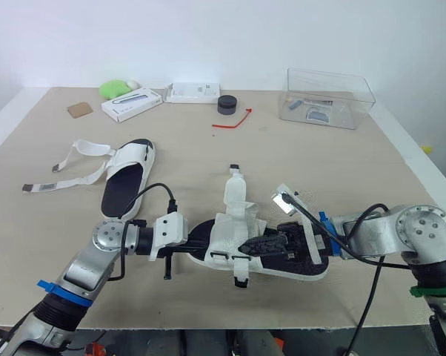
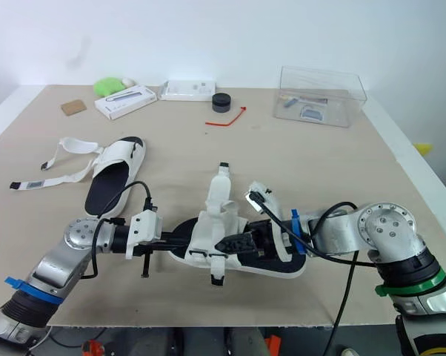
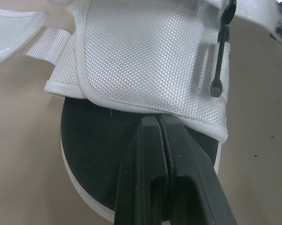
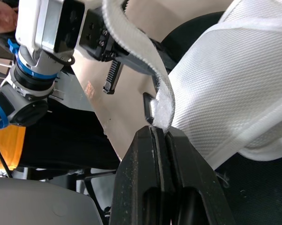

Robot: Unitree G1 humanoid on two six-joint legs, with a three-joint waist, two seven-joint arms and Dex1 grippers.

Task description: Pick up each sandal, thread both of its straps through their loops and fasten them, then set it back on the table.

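White woven-mesh sandal (image 1: 234, 231) with black insole lies between the tools: left tool (image 3: 158, 120) clenched against its insole, right tool (image 4: 159, 131) pinching its strap (image 4: 141, 51).

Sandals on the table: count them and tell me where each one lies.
2. The near sandal lies at the front middle of the table; the far sandal lies farther back on the robot's left. None seems hidden.

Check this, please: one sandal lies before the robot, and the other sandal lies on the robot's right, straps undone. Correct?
Not quite. The other sandal lies on the robot's left, not its right, as the left eye view shows. The rest stands: its straps are undone, and the near sandal lies before the robot.
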